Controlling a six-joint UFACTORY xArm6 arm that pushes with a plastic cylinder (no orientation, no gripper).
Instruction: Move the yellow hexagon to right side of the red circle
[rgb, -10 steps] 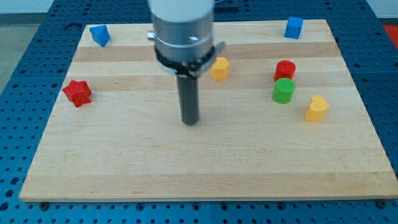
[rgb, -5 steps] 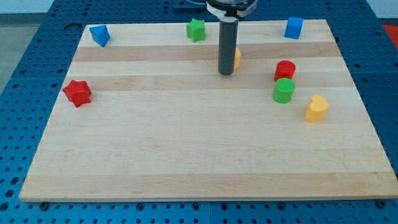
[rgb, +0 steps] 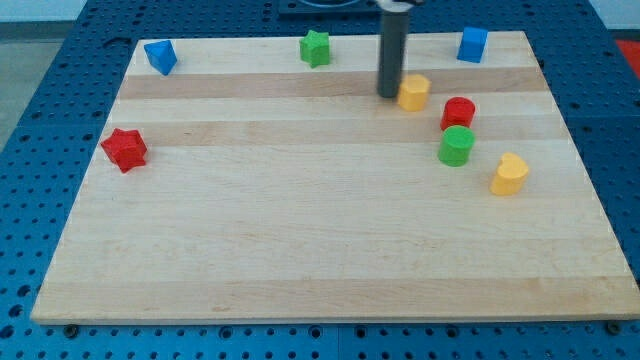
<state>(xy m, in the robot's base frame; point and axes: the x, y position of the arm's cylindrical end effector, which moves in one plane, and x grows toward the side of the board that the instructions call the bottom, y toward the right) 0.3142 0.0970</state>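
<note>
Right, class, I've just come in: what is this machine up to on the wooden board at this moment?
An arm with a dark rod is pushing a block across the wooden board. My tip sits right against the yellow hexagon, on its left in the view. The red circle lies just beyond, to the hexagon's lower right, with a green cylinder touching its lower edge. The hexagon is not yet on the red circle's right side.

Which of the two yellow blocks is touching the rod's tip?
The yellow hexagon beside my tip; the other yellow block lies far lower right.
</note>
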